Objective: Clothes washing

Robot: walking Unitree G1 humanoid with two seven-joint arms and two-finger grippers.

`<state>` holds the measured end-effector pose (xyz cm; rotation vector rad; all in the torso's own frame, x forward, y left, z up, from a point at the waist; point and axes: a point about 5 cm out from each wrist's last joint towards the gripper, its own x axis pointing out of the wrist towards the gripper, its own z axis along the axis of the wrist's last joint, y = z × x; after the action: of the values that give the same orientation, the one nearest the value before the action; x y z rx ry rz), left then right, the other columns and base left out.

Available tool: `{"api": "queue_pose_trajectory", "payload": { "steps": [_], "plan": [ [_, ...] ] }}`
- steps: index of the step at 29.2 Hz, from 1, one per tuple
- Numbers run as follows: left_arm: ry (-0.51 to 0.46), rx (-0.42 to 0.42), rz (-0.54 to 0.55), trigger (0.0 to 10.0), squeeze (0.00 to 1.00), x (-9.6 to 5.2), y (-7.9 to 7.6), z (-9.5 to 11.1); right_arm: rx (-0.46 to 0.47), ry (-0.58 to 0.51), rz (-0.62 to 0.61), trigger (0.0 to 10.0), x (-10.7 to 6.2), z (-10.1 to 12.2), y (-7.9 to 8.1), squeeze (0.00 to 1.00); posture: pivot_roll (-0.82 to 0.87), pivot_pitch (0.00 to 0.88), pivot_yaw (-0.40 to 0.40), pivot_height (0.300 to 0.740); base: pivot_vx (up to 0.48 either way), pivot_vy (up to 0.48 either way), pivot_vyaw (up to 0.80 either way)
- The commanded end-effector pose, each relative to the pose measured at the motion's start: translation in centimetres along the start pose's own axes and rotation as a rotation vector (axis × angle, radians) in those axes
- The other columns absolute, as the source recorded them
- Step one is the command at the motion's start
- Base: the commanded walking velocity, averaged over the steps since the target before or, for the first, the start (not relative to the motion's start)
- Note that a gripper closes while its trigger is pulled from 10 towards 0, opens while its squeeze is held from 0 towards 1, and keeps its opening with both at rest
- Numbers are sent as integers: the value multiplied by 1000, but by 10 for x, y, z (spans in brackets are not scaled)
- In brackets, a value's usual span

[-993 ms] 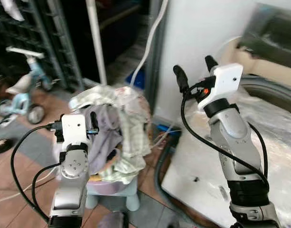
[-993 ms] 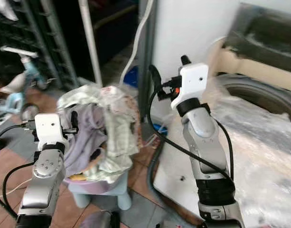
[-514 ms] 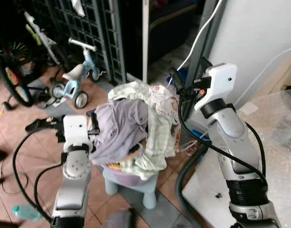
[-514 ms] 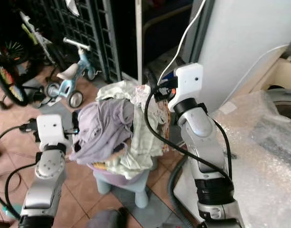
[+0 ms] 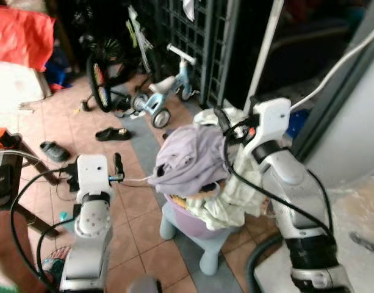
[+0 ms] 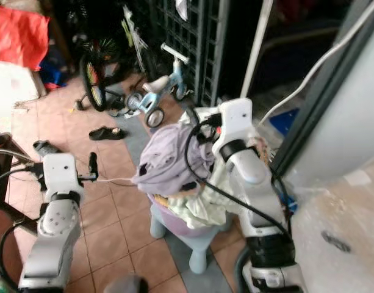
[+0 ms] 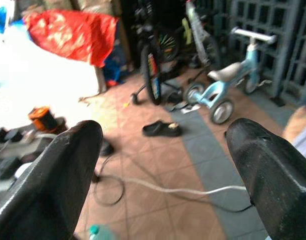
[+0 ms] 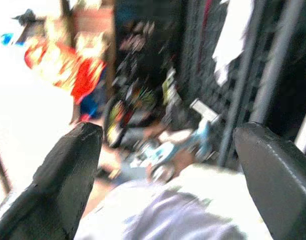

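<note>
Terracotta floor tiles (image 5: 138, 201) with a grey strip run back toward a dark metal grille (image 5: 199, 43), and on them, near the middle, stands a pale blue plastic stool (image 5: 202, 241) carrying a purple basin (image 6: 174, 223) heaped with clothes. Topmost in the clothes pile (image 5: 196, 174) is a lilac garment (image 5: 190, 155), with pale green and cream pieces spilling down the right side. The right gripper (image 8: 162, 165) hovers just above the far side of the heap, its two black fingers spread wide with nothing between them (the picture from that wrist is blurred, though the lilac cloth shows just beneath). The left gripper (image 7: 165, 155) is held out over bare floor to the left of the pile, apart from it, fingers likewise spread and empty. Farther back stand a small light-blue tricycle (image 5: 162, 101) and a bicycle wheel (image 5: 100, 85), with a black sandal (image 5: 110, 133) near them. A red cloth (image 5: 22, 33) lies at the far left.
</note>
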<state>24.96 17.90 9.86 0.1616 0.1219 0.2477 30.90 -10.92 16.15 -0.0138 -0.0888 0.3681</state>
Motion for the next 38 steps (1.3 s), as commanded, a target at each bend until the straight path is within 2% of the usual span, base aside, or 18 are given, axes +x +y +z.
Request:
{"api": "queue_pose_trajectory", "payload": {
  "steps": [1, 4, 9, 13, 16, 19, 23, 29, 32, 34, 38],
  "plan": [
    [-15, -4, -4, 10000, 0, 0, 2, 6, -3, 56, -26, 10000, -2, -10, -5, 0, 23, 0, -10, 740, 0, 360, 0],
    [4, -10, -10, 10000, 0, -4, 3, 4, -3, 132, -30, 10000, -5, -27, -4, 0, 29, 0, -13, 740, 0, 464, 0],
    [4, -10, -28, 10000, 0, -6, 3, 3, -9, 157, -32, 10000, -9, -33, -2, 0, 24, 4, -20, 740, 0, 476, 0],
    [3, -8, -35, 10000, 0, -4, 4, 5, -59, 242, -101, 10000, -20, -49, -4, 0, 8, 4, -24, 740, 0, 468, 0],
    [-35, 4, -59, 10000, 0, -1, 2, 11, -84, 277, -155, 10000, -26, -55, -8, 0, -6, 0, -36, 740, 0, 154, 0],
    [-74, -19, -87, 10000, 0, 0, 3, 18, -65, 277, -195, 10000, -31, -56, -11, 0, 3, 2, -27, 740, 0, 0, 0],
    [-59, -26, -96, 10000, 0, -1, 6, 14, -14, 294, -236, 10000, -35, -62, -14, 0, -7, 0, -9, 740, 0, 0, 0],
    [-30, -53, -123, 10000, 0, -9, -1, 5, -77, 189, -215, 10000, -25, -47, -11, 0, -13, 0, -12, 740, 0, 0, 0],
    [-38, -59, -126, 10000, 0, -7, -3, 8, -18, 150, -227, 10000, -20, -41, -7, 0, -11, 0, -16, 740, 0, 0, 0],
    [-43, -64, -125, 10000, 0, -6, -3, 9, -111, 112, -200, 10000, -16, -35, -4, 0, -14, 0, -18, 740, 0, 0, 0],
    [-41, -66, -124, 10000, 0, -7, -3, 8, -40, 147, -162, 10000, -18, -37, -1, 0, -12, 0, -21, 740, 187, 0, 0]
  ]
}}
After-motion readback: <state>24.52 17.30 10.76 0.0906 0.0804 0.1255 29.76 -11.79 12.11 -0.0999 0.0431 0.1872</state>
